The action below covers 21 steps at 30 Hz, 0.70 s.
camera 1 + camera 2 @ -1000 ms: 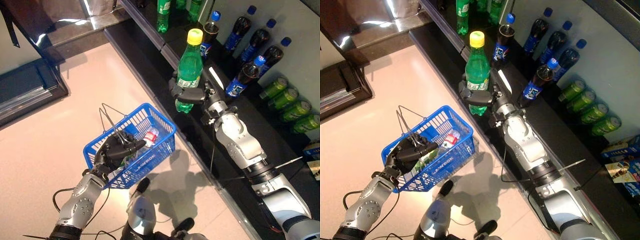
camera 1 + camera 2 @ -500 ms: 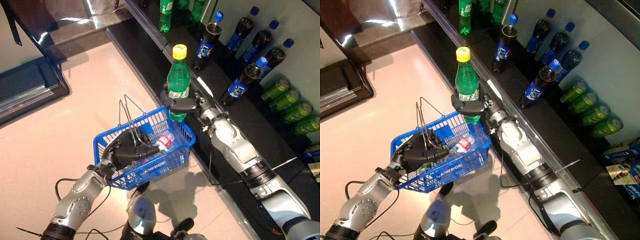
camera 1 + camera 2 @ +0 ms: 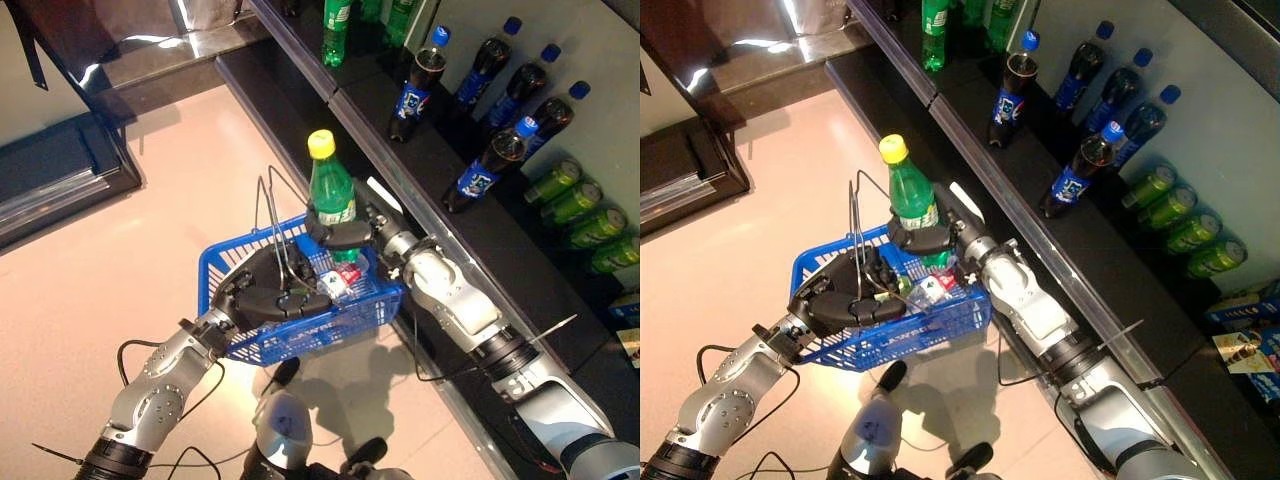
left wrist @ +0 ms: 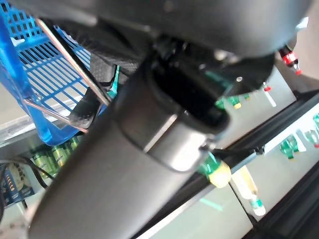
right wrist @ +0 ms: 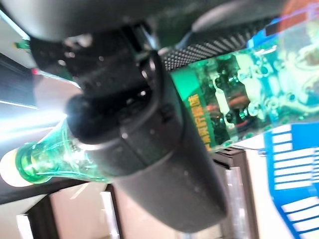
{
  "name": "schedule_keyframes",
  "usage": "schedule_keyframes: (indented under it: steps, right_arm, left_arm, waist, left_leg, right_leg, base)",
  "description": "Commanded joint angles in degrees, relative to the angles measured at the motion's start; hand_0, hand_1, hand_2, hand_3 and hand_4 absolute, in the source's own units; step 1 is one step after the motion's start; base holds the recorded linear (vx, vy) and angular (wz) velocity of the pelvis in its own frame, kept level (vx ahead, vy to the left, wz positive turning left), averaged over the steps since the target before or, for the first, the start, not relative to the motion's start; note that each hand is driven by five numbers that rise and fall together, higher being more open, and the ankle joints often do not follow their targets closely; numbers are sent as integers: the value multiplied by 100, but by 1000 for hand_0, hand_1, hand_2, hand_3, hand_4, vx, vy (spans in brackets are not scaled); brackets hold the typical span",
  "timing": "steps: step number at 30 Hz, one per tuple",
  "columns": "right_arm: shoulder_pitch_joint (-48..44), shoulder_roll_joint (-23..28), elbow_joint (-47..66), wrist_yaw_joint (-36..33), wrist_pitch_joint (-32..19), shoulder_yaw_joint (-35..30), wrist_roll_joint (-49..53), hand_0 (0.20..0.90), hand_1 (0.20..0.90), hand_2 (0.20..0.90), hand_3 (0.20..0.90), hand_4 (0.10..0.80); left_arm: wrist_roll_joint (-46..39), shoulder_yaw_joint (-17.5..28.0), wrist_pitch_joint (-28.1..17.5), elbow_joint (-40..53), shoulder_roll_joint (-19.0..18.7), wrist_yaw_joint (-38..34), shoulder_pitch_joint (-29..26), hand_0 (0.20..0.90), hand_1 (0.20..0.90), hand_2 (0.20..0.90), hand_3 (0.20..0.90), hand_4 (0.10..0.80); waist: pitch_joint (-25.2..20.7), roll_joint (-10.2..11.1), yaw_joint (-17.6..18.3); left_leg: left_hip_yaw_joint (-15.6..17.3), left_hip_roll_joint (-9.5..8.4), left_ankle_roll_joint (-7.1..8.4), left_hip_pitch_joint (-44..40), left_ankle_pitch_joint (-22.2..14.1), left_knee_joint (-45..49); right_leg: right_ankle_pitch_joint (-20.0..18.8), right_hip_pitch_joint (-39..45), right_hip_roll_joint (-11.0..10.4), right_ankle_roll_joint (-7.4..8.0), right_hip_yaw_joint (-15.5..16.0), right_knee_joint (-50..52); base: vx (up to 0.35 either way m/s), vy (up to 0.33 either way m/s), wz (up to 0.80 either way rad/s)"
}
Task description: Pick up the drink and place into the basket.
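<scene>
right hand [image 3: 345,236] grips green bottle [image 3: 331,195] | base visible over basket [image 3: 372,300]

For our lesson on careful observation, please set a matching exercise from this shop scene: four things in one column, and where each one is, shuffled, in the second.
Things:
1. green bottle with yellow cap
2. blue basket
3. dark cola bottles with blue caps
4. green cans

Places:
A. standing on the dark shelf next to the boxes
B. held upright by the right robot hand over the basket
C. standing on the dark shelf
D. carried by the left robot hand above the floor

Pairs: 1-B, 2-D, 3-C, 4-A
</scene>
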<state>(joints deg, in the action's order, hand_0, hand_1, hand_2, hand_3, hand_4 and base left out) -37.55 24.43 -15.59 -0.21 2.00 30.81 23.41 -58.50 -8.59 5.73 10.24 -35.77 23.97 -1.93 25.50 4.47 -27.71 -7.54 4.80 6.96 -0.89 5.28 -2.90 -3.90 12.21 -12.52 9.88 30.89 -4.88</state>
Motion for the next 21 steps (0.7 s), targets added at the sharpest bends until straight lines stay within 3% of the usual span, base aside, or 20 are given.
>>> schedule_keyframes:
  steps: [1, 21]
  right_arm:
    - [284, -398, -281, -25, -631, 567, -305, 300, 300, 300, 200, 100]
    - [-28, -311, -1516, 106, -365, 1279, -2624, 300, 300, 300, 200, 100]
  left_arm:
    - [-1198, -307, -1314, 2049, 533, 1574, -931, 300, 300, 300, 200, 100]
    - [-1216, -327, -1264, 2419, 398, 2070, -946, 300, 300, 300, 200, 100]
  waist:
    - [-2355, 132, 68]
    - [-2347, 238, -102]
  left_leg:
    - [89, -77, -127, -66, -141, -210]
    - [20, -78, -122, -31, -148, -210]
  right_leg:
    - [131, 43, -142, 75, 52, 338]
    - [160, 80, -121, 80, 106, 335]
  base:
    - [0, 0, 0]
    - [0, 0, 0]
